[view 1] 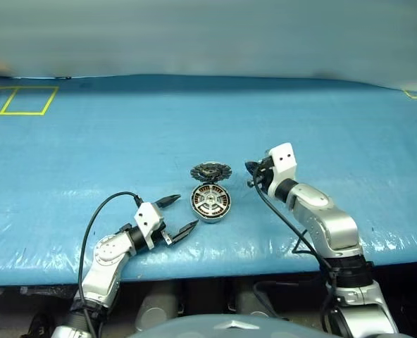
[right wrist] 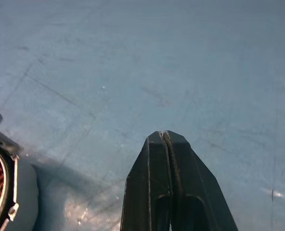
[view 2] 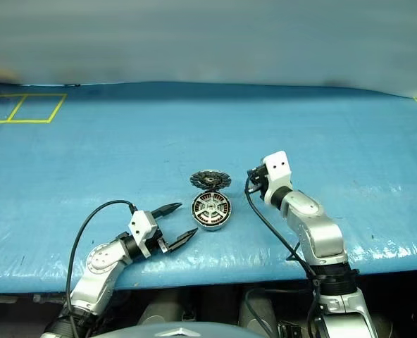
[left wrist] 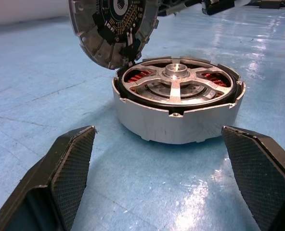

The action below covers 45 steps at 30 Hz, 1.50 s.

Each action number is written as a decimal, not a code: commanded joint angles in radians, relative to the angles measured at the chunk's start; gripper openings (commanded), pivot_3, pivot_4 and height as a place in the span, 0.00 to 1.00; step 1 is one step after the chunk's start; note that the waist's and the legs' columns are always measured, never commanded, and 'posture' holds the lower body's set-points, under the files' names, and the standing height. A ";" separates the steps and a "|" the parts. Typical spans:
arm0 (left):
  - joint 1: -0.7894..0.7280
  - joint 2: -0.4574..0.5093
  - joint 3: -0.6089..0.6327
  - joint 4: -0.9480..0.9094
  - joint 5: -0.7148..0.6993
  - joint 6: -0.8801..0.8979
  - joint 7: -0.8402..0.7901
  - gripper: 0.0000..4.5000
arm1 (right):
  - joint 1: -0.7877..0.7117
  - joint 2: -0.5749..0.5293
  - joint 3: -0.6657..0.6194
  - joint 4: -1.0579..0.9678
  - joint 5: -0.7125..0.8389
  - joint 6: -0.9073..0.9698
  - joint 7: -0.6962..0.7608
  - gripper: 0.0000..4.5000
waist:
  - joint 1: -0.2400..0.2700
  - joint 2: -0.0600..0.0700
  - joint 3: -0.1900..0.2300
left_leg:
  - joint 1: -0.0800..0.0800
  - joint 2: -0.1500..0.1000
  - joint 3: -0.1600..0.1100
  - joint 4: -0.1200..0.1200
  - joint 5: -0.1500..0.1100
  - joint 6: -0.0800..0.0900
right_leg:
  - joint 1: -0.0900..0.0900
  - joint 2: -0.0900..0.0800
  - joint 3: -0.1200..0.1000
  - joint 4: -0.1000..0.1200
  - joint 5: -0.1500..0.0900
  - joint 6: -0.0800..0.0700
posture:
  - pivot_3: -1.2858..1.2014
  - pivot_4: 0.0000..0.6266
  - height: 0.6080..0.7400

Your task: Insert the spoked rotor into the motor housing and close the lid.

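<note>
Looking along our left gripper (left wrist: 161, 187), we see its two black fingers spread wide and holding nothing, with the motor housing (left wrist: 177, 103) standing straight ahead of them on the blue table cover (view 1: 89, 155), apart from both pads. The spoked rotor (left wrist: 178, 82) already appears to sit inside the casing, silver spokes over the copper windings, its top about flush with the rim. So what remains, we judge, is the lid.

The lid (view 1: 211, 171) lies at the housing's left side, slightly behind, as seen from our left gripper, leaning tilted with its lower edge against the rim and its segmented inner face turned toward us. From our right gripper (view 1: 252, 169), whose fingers are pressed together with nothing between them, the lid lies just off to the left, near but not touching, and the housing sits slightly nearer our body than that.

That relation decides the coming move: our right gripper is the closer one to the lid, while our left faces the casing squarely and could steady it. The lid, being round, offers no long axis; its tilt matters instead, since it must tip flat onto the rim.
</note>
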 commanded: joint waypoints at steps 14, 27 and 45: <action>-0.016 0.007 -0.003 -0.015 -0.001 -0.005 -0.008 1.00 | -0.035 0.043 -0.046 -0.022 0.055 -0.046 0.061 0.01 | -0.005 0.000 0.000 | 0.001 0.001 0.000 0.000 0.000 -0.001 | 0.000 0.001 0.000 0.000 0.000 0.001 | 0.52 0.24 1.00; 0.007 0.025 0.015 -0.029 -0.012 0.004 -0.001 1.00 | -0.184 0.080 0.039 -0.013 0.148 -0.015 0.240 0.01 | -0.013 0.000 0.000 | 0.001 0.000 0.000 0.000 0.000 0.000 | 0.000 0.003 0.000 0.000 0.001 0.002 | 0.52 0.24 1.00; 0.028 0.038 0.040 -0.022 -0.020 0.004 -0.001 1.00 | 0.060 -0.060 0.242 -0.252 0.123 0.064 0.295 0.01 | -0.020 0.000 0.000 | 0.002 0.001 -0.001 0.000 0.000 -0.001 | 0.000 -0.002 0.000 0.000 0.000 0.000 | 0.52 0.24 1.00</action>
